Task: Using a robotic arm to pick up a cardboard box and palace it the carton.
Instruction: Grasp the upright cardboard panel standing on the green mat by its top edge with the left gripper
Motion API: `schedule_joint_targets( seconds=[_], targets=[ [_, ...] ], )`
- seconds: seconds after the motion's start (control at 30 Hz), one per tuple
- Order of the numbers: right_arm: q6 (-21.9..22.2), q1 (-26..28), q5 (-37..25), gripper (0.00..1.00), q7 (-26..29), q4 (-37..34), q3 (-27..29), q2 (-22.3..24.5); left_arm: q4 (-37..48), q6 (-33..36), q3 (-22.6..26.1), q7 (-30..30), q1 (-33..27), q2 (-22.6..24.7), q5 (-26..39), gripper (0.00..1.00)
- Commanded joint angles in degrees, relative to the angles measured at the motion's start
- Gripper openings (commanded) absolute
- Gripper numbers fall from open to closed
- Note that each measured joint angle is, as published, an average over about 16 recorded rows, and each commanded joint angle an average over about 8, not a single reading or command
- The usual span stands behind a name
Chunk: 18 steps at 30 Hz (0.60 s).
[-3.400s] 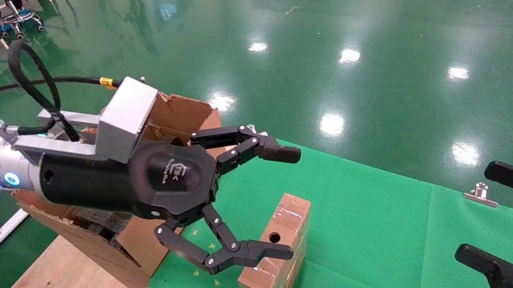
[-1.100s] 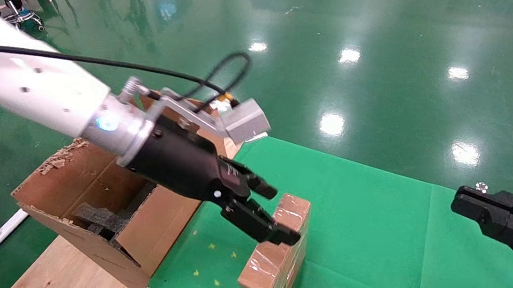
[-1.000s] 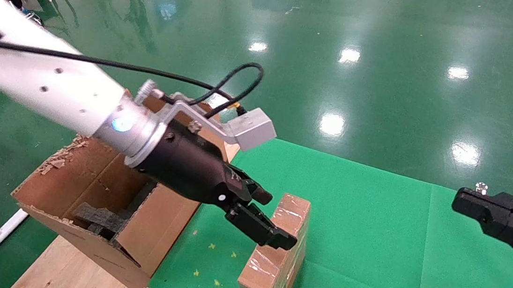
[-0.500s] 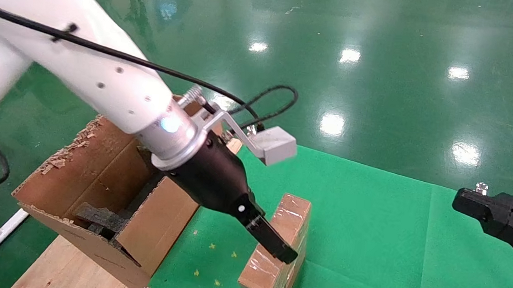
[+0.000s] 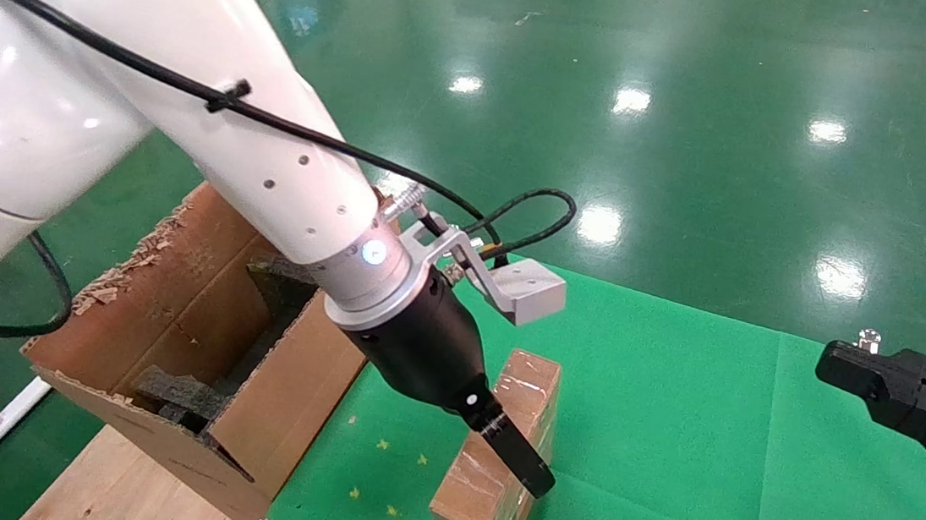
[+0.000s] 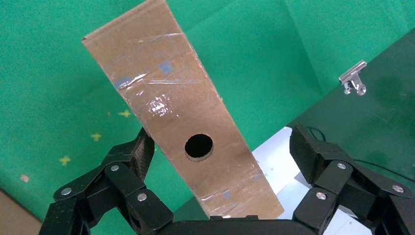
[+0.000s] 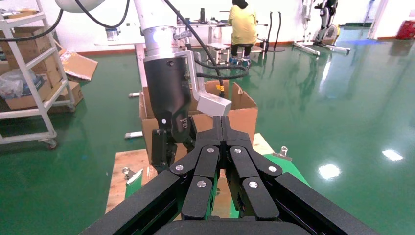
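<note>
The small taped cardboard box (image 5: 483,491) with a round hole stands on edge on the green cloth. My white left arm reaches down over it. The left gripper (image 5: 509,447) is open and straddles the box. In the left wrist view the box (image 6: 171,112) runs between the fingers (image 6: 142,152) of the left gripper (image 6: 222,149); one finger is next to its edge, the other well apart. The big carton (image 5: 192,336) with ragged flaps and dark foam (image 5: 178,394) stands left of the box. My right gripper (image 5: 835,368) is shut and empty at the right edge, and shows shut in the right wrist view (image 7: 221,122).
The green cloth (image 5: 666,449) covers the table. A metal binder clip (image 5: 870,337) sits at its far right edge. The carton rests on a wooden board (image 5: 119,482). A person (image 7: 243,22) and a shelf rack (image 7: 29,73) are far off on the green floor.
The left arm has swung from beside the carton to above the box and tilted downward, bringing its open fingers around the box. The right gripper shut earlier and has stayed still since.
</note>
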Motion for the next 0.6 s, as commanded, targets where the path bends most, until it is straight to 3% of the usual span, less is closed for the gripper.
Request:
schedule_joint_targets(
  seconds=[0.03,0.13,0.17,0.4,0.43,0.6],
  targets=[
    [0.0,0.0,0.0,1.0,0.0,0.0,0.0,0.0,0.2,0.1,0.7,-0.8,-0.2,0.7,0.3,1.0],
    [0.0,0.0,0.0,1.0,0.0,0.0,0.0,0.0,0.4,0.1,1.6,-1.9,-0.6,1.3,1.0,1.0],
    [0.0,0.0,0.0,1.0,0.0,0.0,0.0,0.0,0.4,0.0,1.9,-2.3,-0.7,1.5,1.2,0.95],
    [0.0,0.0,0.0,1.0,0.0,0.0,0.0,0.0,0.3,-0.9,3.2,-3.5,-1.0,2.0,2.4,0.09],
    [0.0,0.0,0.0,1.0,0.0,0.0,0.0,0.0,0.3,-1.0,3.2,-3.6,-1.0,2.0,2.5,0.02],
    [0.0,0.0,0.0,1.0,0.0,0.0,0.0,0.0,0.3,-1.2,3.4,-3.7,-1.0,2.0,2.6,0.0]
  ],
)
